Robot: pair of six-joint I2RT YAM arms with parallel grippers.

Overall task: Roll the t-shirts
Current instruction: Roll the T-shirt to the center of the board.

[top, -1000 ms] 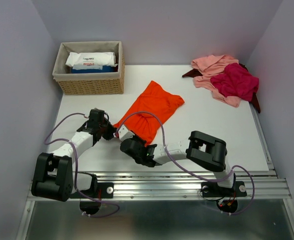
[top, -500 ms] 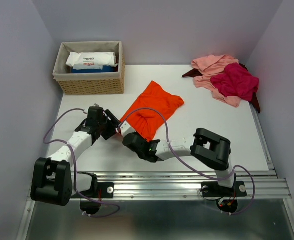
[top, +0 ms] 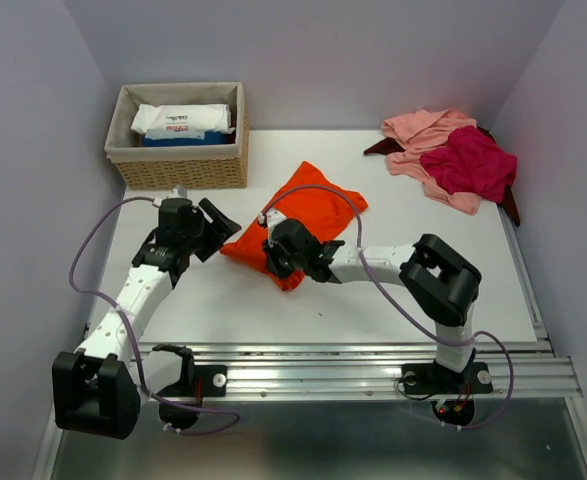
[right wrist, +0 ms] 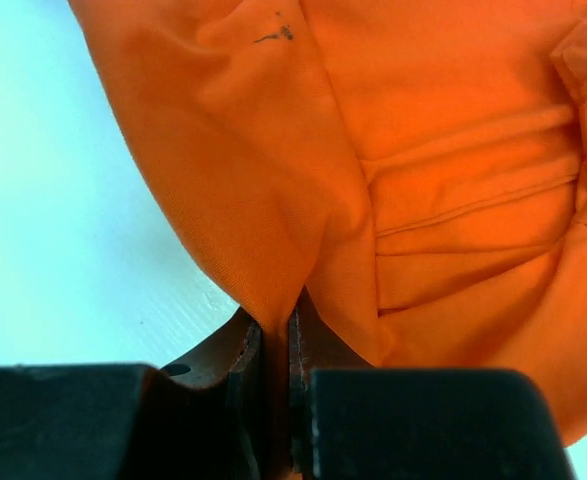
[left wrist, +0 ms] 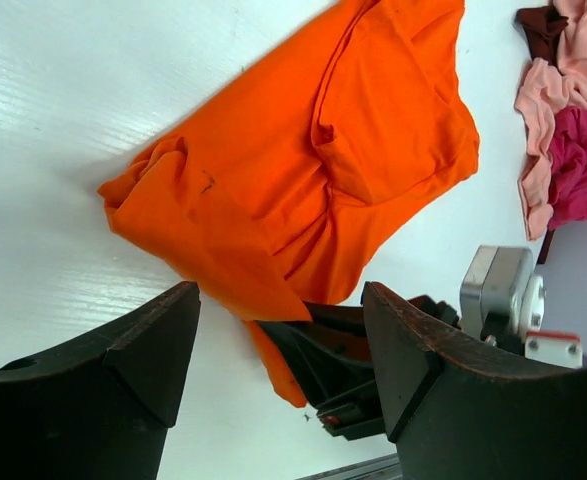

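The bright orange t-shirt [top: 318, 210] lies crumpled mid-table, its near edge lifted and doubled over. My right gripper [top: 276, 258] is shut on a fold of that edge; in the right wrist view the cloth [right wrist: 423, 150] is pinched between the closed fingers [right wrist: 278, 345]. My left gripper [top: 223, 225] stands open just left of the shirt, holding nothing. In the left wrist view its fingers [left wrist: 123, 380] frame the orange shirt [left wrist: 303, 170] and the right gripper [left wrist: 353, 385] beneath it. Salmon pink [top: 428, 130], magenta [top: 468, 160] and dark maroon [top: 511, 205] t-shirts lie heaped at the back right.
A woven wicker basket [top: 178, 170] holding white packets stands at the back left corner. Purple walls close in the table on three sides. A metal rail [top: 373, 365] runs along the near edge by the arm bases.
My left gripper opened, let go of the orange shirt's corner and rose up off the table. My right gripper closed on the shirt's near edge and held it in place.
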